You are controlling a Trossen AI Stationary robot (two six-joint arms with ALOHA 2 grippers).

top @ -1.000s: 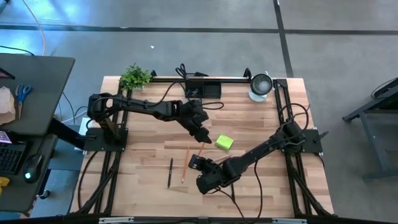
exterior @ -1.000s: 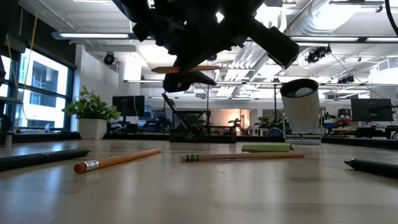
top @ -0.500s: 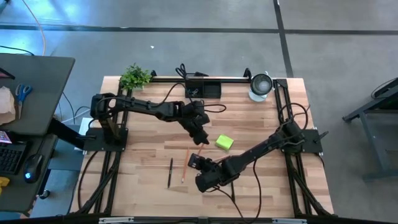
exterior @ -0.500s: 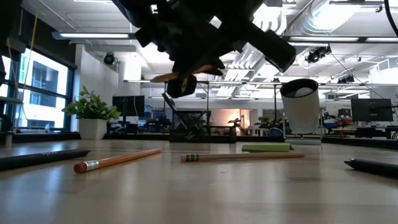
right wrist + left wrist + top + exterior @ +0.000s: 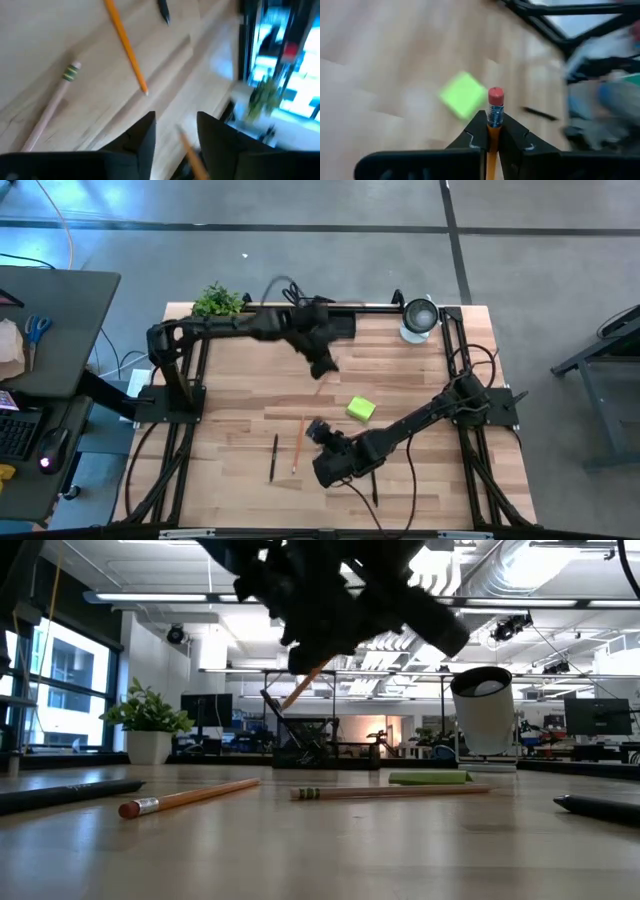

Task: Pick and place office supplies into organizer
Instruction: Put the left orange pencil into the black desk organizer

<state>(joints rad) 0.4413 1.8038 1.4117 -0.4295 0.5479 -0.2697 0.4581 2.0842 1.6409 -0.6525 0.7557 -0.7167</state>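
My left gripper hangs over the table's far middle, shut on an orange pencil whose red eraser sticks out past the fingertips. In the low view this pencil hangs tilted, high above the table. Just beyond the left arm stands the black organizer. My right gripper is open near the table's middle, well above the wood. On the table lie a lime-green sticky-note pad, an orange pencil, a wooden pencil and a black pen. My left gripper pinches the orange pencil between its two fingers just behind the metal ferrule, near the eraser end. The pencil runs along the fingers, its eraser pointing forward past them. It is lifted clear of the table and tilted.
A white-and-silver cup stands at the far right and a small potted plant at the far left corner. Another black pen lies near the front, by the right arm. Bare wood lies along the table's left side.
My left gripper has gone up and toward the table's far edge, away from my right gripper, taking the orange pencil with it. The pencil was level and now tilts. My right gripper has stayed near the table's middle.
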